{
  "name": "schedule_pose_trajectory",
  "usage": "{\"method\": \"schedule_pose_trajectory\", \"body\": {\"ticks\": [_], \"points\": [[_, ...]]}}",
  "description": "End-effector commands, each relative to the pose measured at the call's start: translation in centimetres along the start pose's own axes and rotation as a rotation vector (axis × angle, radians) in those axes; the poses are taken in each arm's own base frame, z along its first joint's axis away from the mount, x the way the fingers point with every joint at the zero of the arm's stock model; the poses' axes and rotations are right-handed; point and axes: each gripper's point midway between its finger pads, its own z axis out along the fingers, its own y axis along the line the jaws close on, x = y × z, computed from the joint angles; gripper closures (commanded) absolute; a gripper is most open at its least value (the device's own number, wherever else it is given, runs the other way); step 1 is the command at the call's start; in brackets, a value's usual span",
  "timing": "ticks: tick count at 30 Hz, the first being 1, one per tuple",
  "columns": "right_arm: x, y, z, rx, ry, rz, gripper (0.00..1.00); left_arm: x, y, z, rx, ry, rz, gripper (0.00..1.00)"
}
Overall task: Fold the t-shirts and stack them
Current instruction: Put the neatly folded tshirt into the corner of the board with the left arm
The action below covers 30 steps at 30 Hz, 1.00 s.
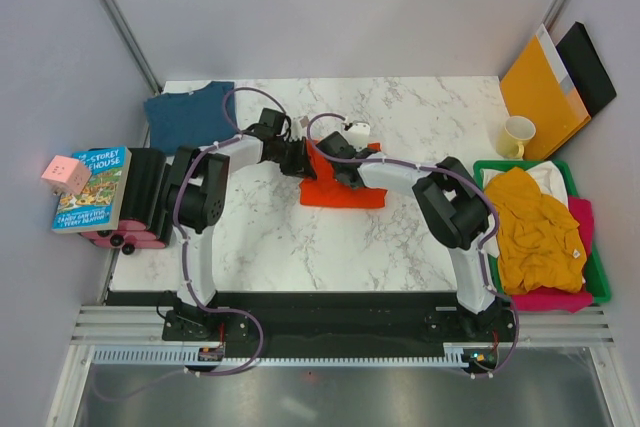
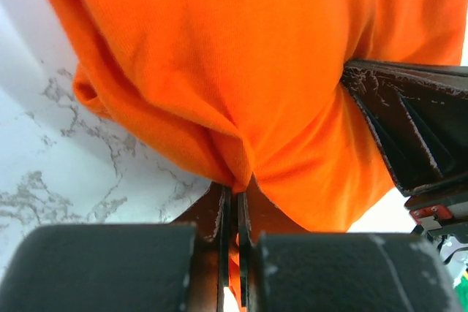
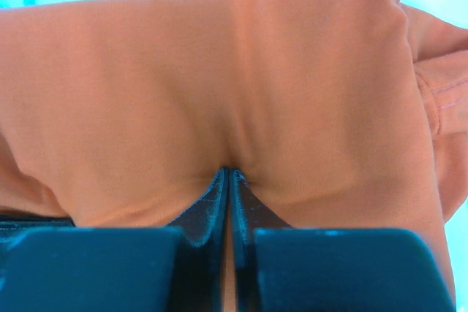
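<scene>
Left wrist close-up: left claw [image 2: 234,189] clamped tight on a fold of the orange-red t-shirt [image 2: 241,71], bunched at mid-worktop [image 1: 300,247]. Right claw [image 3: 228,174] likewise pinched shut on the same cloth. Farther back, dark teal t-shirt [image 1: 190,115] flat at far-left corner.

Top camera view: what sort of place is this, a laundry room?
Probably a robot test booth: plain walls box in a marble-look table, the left arm and right arm bolted to it pinch an orange t-shirt, and a green bin holds more shirts.
</scene>
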Motion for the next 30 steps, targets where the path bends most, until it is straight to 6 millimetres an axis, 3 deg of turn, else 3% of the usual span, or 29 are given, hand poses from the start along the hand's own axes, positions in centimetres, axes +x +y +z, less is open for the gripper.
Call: {"method": "schedule_pose_trajectory", "body": {"ticks": [1, 2, 3, 4, 5, 7, 9, 11, 14, 19, 23, 27, 30], "points": [[0.1, 1.3, -1.7, -0.045, -0.001, -0.079, 0.68, 0.7, -0.4, -1.0, -0.045, 0.018, 0.056, 0.98], [-1.9, 2.5, -3.3, -0.081, -0.047, -0.061, 0.42, 0.2, -0.7, -1.4, -0.045, 0.01, 0.08, 0.98], [-3.1, 2.8, -4.1, -0.093, -0.071, -0.053, 0.29, -0.5, -1.2, -2.1, -0.047, -0.004, 0.097, 0.98], [-4.2, 3.3, -4.9, -0.111, -0.091, -0.052, 0.22, -1.4, -1.7, -2.8, -0.056, -0.012, 0.11, 0.98], [-6.5, 4.0, -6.7, -0.147, -0.133, -0.027, 0.11, -2.0, -2.1, -3.4, -0.062, -0.021, 0.133, 0.98], [-8.7, 4.2, -8.6, -0.16, -0.184, -0.019, 0.04, -3.6, -3.3, -5.2, -0.076, -0.046, 0.168, 0.98], [-11.2, 3.8, -10.9, -0.176, -0.241, 0.017, 0.04, -5.3, -4.5, -6.9, -0.081, -0.081, 0.216, 0.98], [-12.5, 3.0, -12.7, -0.184, -0.273, 0.036, 0.04, -5.5, -4.8, -8.1, -0.1, -0.076, 0.241, 0.98], [-13.2, 1.2, -14.6, -0.171, -0.311, 0.055, 0.04, -7.0, -5.5, -10.2, -0.151, -0.108, 0.294, 0.98], [-12.9, -1.4, -16.2, -0.15, -0.333, 0.05, 0.04, -9.7, -5.4, -13.9, -0.252, -0.176, 0.359, 0.98], [-12.0, -3.2, -16.6, -0.138, -0.336, 0.021, 0.04, -11.5, -3.9, -16.1, -0.308, -0.201, 0.34, 0.98], [-11.5, -3.9, -16.7, -0.14, -0.336, -0.008, 0.04, -13.3, -2.6, -17.3, -0.375, -0.227, 0.346, 0.98], [-11.1, -3.8, -16.6, -0.152, -0.327, -0.02, 0.04, -16.2, -2.0, -18.6, -0.413, -0.277, 0.354, 0.98]]}}
